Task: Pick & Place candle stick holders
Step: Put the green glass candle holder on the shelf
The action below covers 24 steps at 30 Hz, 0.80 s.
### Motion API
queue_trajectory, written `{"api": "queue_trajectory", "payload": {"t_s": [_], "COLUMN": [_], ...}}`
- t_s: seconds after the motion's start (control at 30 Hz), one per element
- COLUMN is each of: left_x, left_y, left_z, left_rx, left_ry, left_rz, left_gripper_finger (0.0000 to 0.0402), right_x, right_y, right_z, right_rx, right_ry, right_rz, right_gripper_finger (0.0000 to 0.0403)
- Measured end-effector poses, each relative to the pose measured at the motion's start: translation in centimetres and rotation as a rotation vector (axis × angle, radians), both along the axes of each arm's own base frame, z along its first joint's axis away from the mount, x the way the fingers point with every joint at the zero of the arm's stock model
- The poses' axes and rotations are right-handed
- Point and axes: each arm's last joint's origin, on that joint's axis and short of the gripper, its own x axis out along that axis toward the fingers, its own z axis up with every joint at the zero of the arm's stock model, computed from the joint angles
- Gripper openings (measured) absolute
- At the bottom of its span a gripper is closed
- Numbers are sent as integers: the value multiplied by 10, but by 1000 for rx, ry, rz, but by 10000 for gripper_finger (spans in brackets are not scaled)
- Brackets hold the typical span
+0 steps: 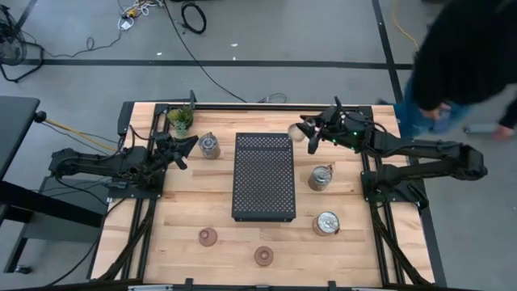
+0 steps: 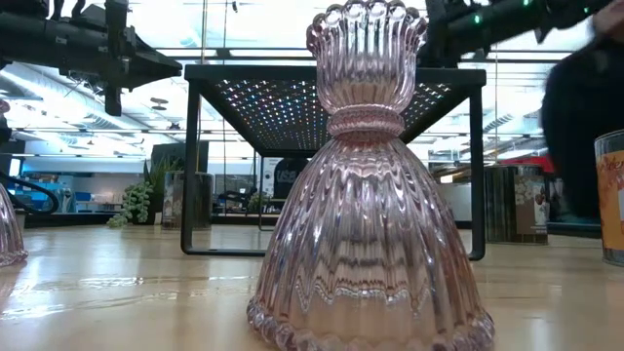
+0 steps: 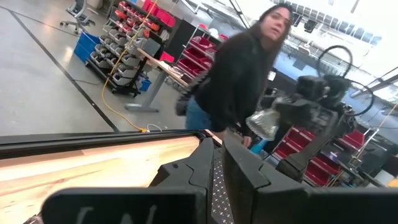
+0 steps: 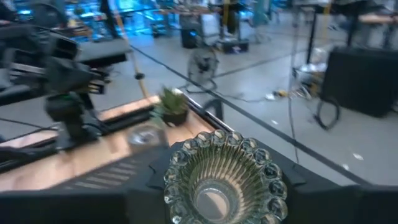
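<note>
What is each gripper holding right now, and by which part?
The right gripper holds the pale green holder between its fingers, rim facing the wrist camera; the exact hold point is hidden. The left gripper holds nothing.

right gripper [image 1: 308, 133] holding pale green holder [image 1: 296, 132], beside black tray [image 1: 264, 176]

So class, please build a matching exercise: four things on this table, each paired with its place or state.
1. pale green holder
2. potted plant
3. black perforated tray
4. pinkish-brown holders

a. middle of the table
b. far left corner
c. near edge, on the wood
d. held in the right pincer

Pairs: 1-d, 2-b, 3-a, 4-c
</note>
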Motion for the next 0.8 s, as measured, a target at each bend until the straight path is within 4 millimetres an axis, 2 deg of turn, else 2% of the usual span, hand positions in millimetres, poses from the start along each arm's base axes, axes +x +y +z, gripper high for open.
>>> {"api": "queue_trajectory", "payload": {"t_s": [0.13,0.6,0.8], "left_x": [0,0,0], "left_y": [0,0,0], "left_z": [0,0,0], "left_rx": [0,0,0], "left_ry": [0,0,0], "left_rz": [0,-2,-4], "left_gripper_finger": [37,37,37], "right_x": [11,66,75], "right_y": [7,31,30], "right_z": [11,21,26], "right_rx": [-24,-50,-88], "right_ry": [35,99,168], "right_rz": [42,158,129], "right_gripper_finger": [148,148,148]}}
